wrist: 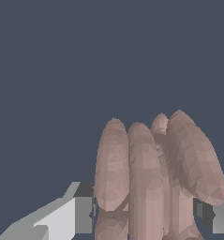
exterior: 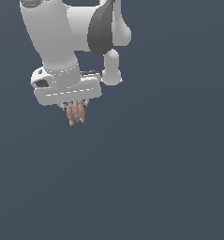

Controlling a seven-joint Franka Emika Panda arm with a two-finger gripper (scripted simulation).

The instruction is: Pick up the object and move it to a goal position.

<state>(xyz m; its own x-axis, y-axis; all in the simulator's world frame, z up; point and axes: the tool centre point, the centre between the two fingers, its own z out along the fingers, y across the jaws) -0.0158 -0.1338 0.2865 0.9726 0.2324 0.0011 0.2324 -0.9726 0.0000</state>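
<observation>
Flat slate-blue fills everything behind the white arm, whose top runs off frame. Beneath it the gripper is mostly hidden, clamped on the object, which hangs lengthwise downward. Only the wrist view separates its pinkish lobes and both fingers.

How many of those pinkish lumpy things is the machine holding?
1. A single pinkish bunch hangs between the gripper fingers, below the white arm. Nothing else shows; some could be hidden.
</observation>
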